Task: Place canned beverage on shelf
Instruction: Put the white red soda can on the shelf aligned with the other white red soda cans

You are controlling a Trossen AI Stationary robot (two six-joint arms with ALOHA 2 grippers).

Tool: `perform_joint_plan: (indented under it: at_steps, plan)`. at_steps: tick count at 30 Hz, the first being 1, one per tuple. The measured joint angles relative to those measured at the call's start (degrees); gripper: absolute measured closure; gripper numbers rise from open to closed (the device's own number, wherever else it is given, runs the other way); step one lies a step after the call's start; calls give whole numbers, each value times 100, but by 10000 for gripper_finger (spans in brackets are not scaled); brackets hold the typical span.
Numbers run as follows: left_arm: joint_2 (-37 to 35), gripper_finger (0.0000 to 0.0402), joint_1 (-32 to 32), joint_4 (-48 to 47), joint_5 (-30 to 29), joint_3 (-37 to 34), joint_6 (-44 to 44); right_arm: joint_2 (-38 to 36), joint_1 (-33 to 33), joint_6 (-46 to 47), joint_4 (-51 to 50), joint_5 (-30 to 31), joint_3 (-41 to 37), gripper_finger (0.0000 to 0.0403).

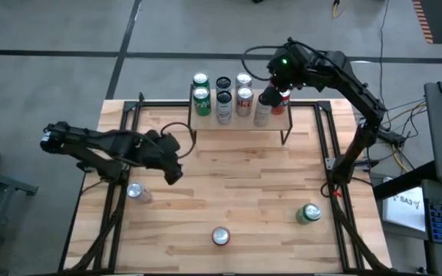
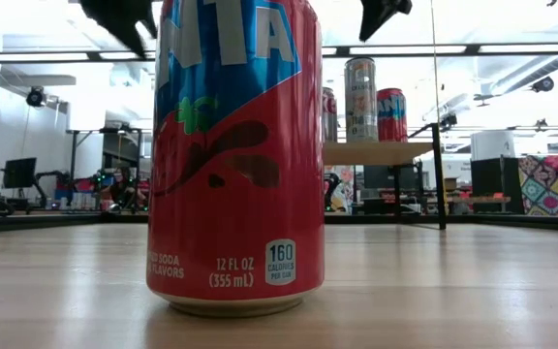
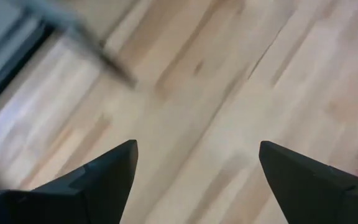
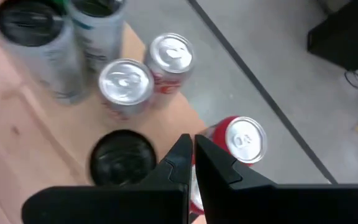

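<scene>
Several cans (image 1: 222, 100) stand upright on the shelf (image 1: 240, 123) at the table's far edge. My right gripper (image 4: 192, 146) hangs shut above the shelf's right end, over a black-topped can (image 4: 122, 158) and a red can (image 4: 241, 140), touching neither. My left gripper (image 3: 197, 168) is open over bare wood at the table's left, with nothing between its fingers. Three more cans stand on the table: a silver one (image 1: 135, 192) near my left gripper, a red one (image 1: 220, 236) at the near edge, and a green one (image 1: 308, 213) at the near right.
Black metal rails (image 1: 324, 146) run along the table's left and right sides. In the low view the red can (image 2: 235, 155) fills the foreground, with the shelf (image 2: 376, 152) behind it. Bare wood lies in the table's middle (image 1: 236, 176).
</scene>
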Motion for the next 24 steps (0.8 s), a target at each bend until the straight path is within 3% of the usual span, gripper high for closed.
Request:
perform_joint_plan:
  at_steps: [6, 14, 24]
  plan:
    - [454, 80, -120, -1607, 510, 400, -1012, -206, 557, 54, 59, 1, 0, 394]
    - [225, 80, -697, -1662, 1249, 9, -1607, -257, 1288, 152, 70, 0, -2, 394]
    - [-293, 80, -1612, -1662, 1745, -901, -3587, -251, 1800, 354, 88, 2, -2, 394]
